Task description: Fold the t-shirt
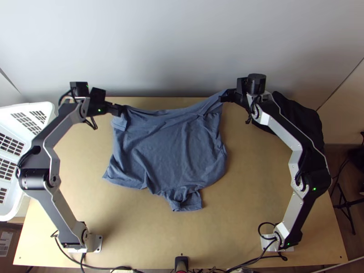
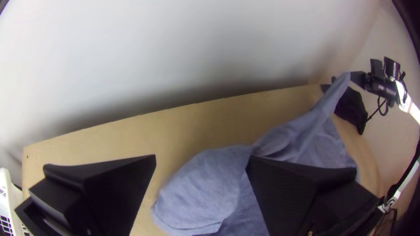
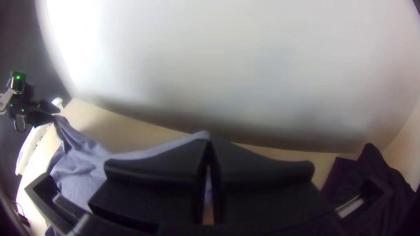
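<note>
In the top view a blue-grey t-shirt (image 1: pixel 168 150) lies wrinkled on the table, its far edge raised toward the right, a small bunched part nearest the bases. At its far left corner is my left gripper (image 1: pixel 119 110); at its far right corner, my right gripper (image 1: pixel 224 97). The left wrist view has my left gripper (image 2: pixel 202 158) with fingers wide apart and cloth (image 2: pixel 199 190) between and below them, against one finger. In the right wrist view my right gripper (image 3: pixel 209 142) is shut on the lifted shirt corner (image 3: pixel 201 135).
A white plastic basket (image 1: pixel 27 150) stands at the table's left edge. Black cloth (image 1: pixel 298 118) lies at the far right corner, beside the right arm. A pale wall (image 1: pixel 182 45) rises behind the table's far edge. Cables run along the near edge.
</note>
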You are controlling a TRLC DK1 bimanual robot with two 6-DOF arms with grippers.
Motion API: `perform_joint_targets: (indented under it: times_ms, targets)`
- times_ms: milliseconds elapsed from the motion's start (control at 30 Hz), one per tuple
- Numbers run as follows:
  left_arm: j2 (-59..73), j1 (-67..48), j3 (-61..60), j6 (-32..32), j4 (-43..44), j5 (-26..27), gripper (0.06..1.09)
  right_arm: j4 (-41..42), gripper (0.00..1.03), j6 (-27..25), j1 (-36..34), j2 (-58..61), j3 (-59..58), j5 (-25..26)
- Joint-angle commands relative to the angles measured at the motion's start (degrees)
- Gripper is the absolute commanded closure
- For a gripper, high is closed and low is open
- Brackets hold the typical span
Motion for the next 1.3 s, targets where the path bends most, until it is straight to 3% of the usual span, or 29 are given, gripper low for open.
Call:
perform_joint_targets:
  times_ms: [0,67,133,367,500,633,1033,1167,1267]
  targets:
    - [3.66,2.66,7.33,-2.65,-9.79,7.63,0.10,0.04,1.00,0.16,0.79,-0.53,-1.32,0.08]
    - [6.03,3.98,11.46,-0.37,-19.28,15.10,0.10,0.04,1.00,0.16,0.79,-0.79,-1.85,0.08]
    - [10.51,4.86,17.26,1.04,-27.54,18.62,0.10,0.04,1.00,0.16,0.79,-0.88,-1.94,0.08]
    - [12.71,6.36,18.67,3.59,-31.58,18.53,0.10,0.40,1.00,0.08,0.53,-1.85,-1.85,0.17]
    - [10.95,5.92,14.27,6.31,-29.12,14.93,0.10,0.40,1.00,0.25,0.00,-1.94,-1.50,0.08]
    - [9.90,3.72,10.67,9.30,-27.01,7.02,0.10,0.40,1.00,0.43,0.00,-1.76,-1.50,0.17]
    - [-4.69,-4.72,-5.77,12.82,-13.48,-1.51,0.10,0.40,1.00,2.80,-0.18,-1.85,-2.64,0.17]
    - [-6.80,-8.41,-10.43,16.95,-7.94,-10.91,0.11,0.40,1.00,2.89,-0.09,-2.11,-2.46,0.17]
    - [-6.01,-8.59,-11.83,18.53,-5.74,-11.97,0.11,0.40,1.00,2.98,0.09,-2.46,-2.29,0.17]
